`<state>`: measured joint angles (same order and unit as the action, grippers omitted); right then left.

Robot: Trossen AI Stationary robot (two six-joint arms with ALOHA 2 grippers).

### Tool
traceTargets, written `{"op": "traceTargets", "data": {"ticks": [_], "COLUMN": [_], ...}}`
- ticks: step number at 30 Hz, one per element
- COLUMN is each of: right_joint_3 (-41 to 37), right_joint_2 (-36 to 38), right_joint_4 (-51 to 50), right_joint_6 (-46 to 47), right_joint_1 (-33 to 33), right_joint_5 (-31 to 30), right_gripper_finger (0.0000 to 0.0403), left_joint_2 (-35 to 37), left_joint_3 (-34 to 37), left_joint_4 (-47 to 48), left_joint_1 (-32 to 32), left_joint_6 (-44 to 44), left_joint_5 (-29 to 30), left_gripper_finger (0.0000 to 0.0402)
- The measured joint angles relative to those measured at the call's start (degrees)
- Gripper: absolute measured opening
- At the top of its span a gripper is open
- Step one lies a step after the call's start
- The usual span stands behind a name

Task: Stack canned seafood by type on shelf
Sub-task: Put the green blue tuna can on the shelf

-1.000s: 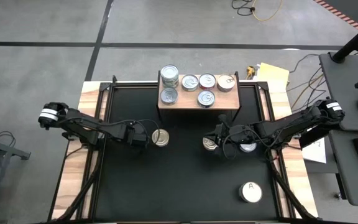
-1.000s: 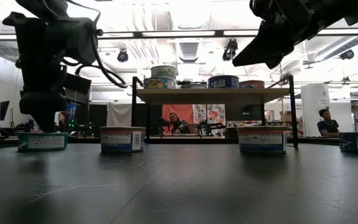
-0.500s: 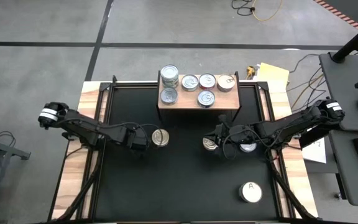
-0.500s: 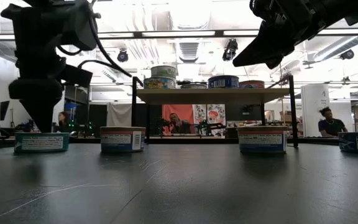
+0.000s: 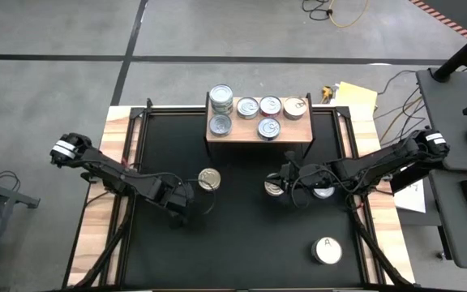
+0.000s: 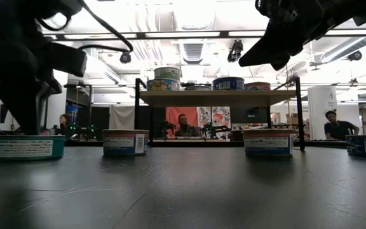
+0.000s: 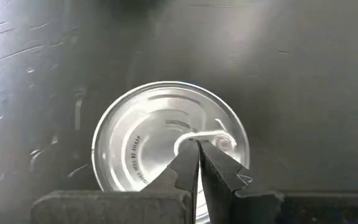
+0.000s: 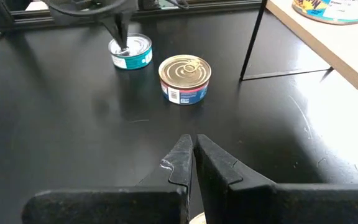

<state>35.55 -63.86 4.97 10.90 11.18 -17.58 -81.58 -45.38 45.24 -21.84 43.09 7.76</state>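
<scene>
Grey concrete floor (image 5: 217, 32) with dark lines; bright ceiling strip lights (image 6: 170, 34); red backdrop (image 6: 189, 116); seated people beyond.

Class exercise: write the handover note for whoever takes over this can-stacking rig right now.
Left gripper: shut, tips at the pull ring of the teal-sided tin, nothing lifted.
Right gripper: shut, empty, raised above the silver tin at mid-table.
Shelf: tins on six spots, the back-left spot a stack.
Still on the table: those two tins, the gold-topped tin, a tin partly under the right arm and the white "A" tin.
Left to do: shelve these five by type.
</scene>
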Motion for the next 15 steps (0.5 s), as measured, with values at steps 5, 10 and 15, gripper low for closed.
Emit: {"op": "traceTargets", "data": {"ticks": [5, 10, 15], "right_joint_3": [0.0, 0.0, 0.0], "right_joint_2": [0.0, 0.0, -1.1], "right_joint_4": [0.0, 0.7, 4.3], "right_joint_6": [1.4, 3.3, 3.8], "right_joint_1": [0.7, 1.5, 2.9], "right_joint_5": [0.0, -0.4, -0.5], "right_gripper_finger": [0.0013, 0.0013, 0.0013], "left_joint_2": [0.0, 0.0, 0.1], "left_joint_3": [-0.9, -1.8, -1.9], "left_joint_4": [0.1, 0.4, 0.9], "left_joint_1": [-3.1, -5.4, -7.8], "left_joint_6": [2.1, 3.1, 2.4], "left_joint_5": [0.4, 1.8, 2.4], "left_gripper_finger": [0.0, 0.0, 0.0]}}
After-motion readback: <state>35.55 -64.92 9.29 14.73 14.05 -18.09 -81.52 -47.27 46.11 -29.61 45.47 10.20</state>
